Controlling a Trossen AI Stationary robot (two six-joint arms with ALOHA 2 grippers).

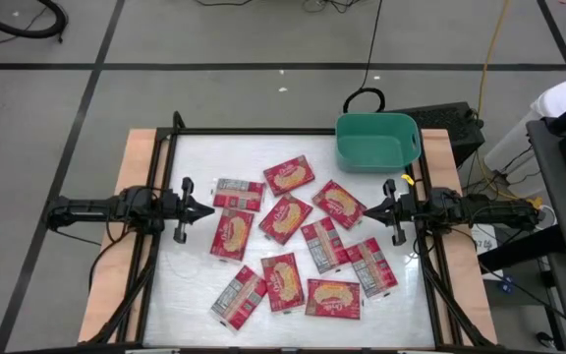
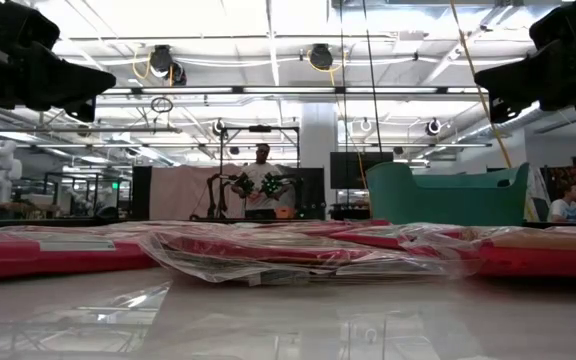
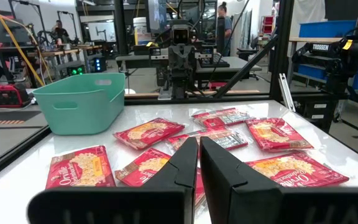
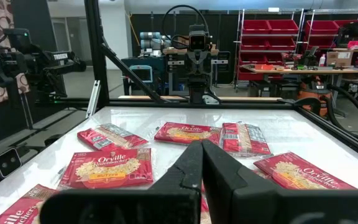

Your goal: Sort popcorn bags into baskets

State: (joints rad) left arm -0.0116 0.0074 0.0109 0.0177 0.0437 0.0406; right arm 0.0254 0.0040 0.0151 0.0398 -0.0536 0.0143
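Ten red Orville popcorn bags (image 1: 285, 218) are lying scattered across the middle of the white table (image 1: 195, 285), some overlapping at their edges, most showing the yellow popcorn picture and a few (such as the one nearest the left arm) showing grey-white printed backs. The teal plastic basket (image 1: 376, 141) is sitting at the far right corner of the table, and from above it appears to be holding nothing, though its floor is partly in shadow. The left gripper (image 1: 207, 208) is hovering at the table's left side, fingers clenched together on nothing, pointing toward the pile. The right gripper (image 1: 367, 211) is waiting opposite at the right side, just beside the nearest bag, its fingers likewise pressed together and gripping nothing
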